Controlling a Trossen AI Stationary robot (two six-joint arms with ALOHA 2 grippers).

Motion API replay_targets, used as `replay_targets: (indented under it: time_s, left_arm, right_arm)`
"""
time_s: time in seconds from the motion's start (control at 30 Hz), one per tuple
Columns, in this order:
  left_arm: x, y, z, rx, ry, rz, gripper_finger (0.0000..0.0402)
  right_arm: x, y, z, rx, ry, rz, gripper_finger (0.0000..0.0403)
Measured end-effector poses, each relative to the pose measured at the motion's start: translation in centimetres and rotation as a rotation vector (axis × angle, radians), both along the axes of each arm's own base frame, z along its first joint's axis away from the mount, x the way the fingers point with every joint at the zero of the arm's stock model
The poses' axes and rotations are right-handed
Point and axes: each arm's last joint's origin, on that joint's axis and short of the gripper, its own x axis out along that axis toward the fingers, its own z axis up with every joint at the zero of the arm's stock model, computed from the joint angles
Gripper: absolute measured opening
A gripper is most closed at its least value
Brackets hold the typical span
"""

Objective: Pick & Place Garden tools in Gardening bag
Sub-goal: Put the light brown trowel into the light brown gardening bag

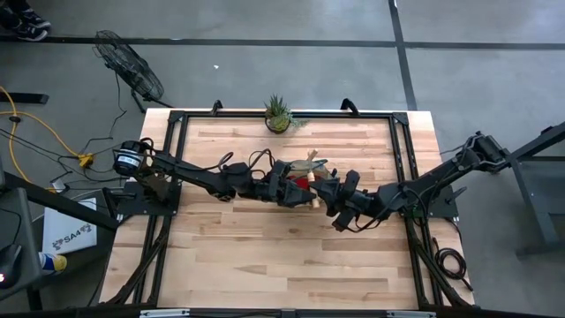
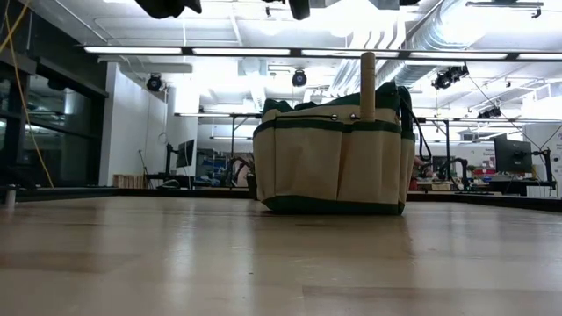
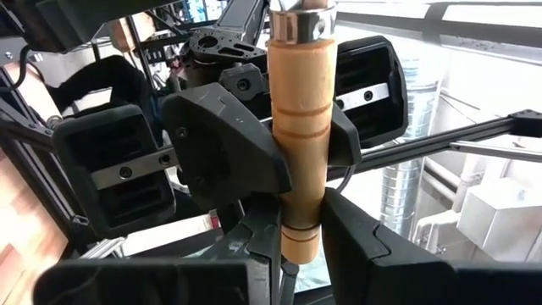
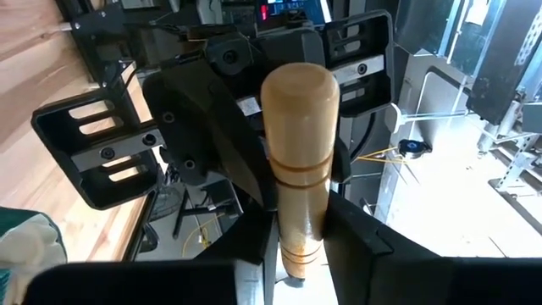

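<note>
Above the gardening bag (image 2: 334, 149), both arms are gripping one wooden handle (image 3: 298, 127).

The left gripper (image 3: 301, 220) and right gripper (image 4: 301, 224) are each pinching it, apparently for a handover.

Smooth wooden handle (image 3: 302, 127), shiny metal ferrule (image 3: 302, 21); cloth bag (image 2: 334, 156); wood-plank table (image 1: 265, 256).

Overhead, table-level, two wrist close-ups; shared bag (image 2: 334, 149).

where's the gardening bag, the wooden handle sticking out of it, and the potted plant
gardening bag (image 2: 334, 162), low view, on its tan front pockets
wooden handle (image 2: 368, 83), low view, on the shaft standing above the bag's rim
potted plant (image 1: 278, 115), high view, on its spiky green leaves at the table's far edge
</note>
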Motion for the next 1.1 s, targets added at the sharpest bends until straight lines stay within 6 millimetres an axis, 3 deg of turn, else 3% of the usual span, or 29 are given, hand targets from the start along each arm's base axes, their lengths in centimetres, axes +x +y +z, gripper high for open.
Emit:
replay_targets:
  time_s: [0.13, 0.37, 0.6, 1.1]
  left_arm:
    - [0.05, -0.01, -0.13, 0.002, 0.014, 0.0, 0.0056]
    - [0.08, 0.03, -0.22, 0.014, 0.022, 0.015, 0.0107]
    - [0.09, -0.15, -0.37, 0.091, 0.022, -0.028, 0.0115]
    - [-0.5, -0.5, 0.36, 0.303, -0.051, -0.111, 0.0117]
  right_arm:
    - [0.01, -0.01, -0.12, -0.002, 0.011, -0.005, 0.0063]
    - [0.0, -0.07, -0.29, 0.043, 0.014, -0.026, 0.0063]
    - [-0.04, -0.19, -0.49, 0.068, 0.023, -0.074, 0.0063]
    - [-0.7, -0.57, -0.4, 0.417, -0.066, -0.097, 0.0063]
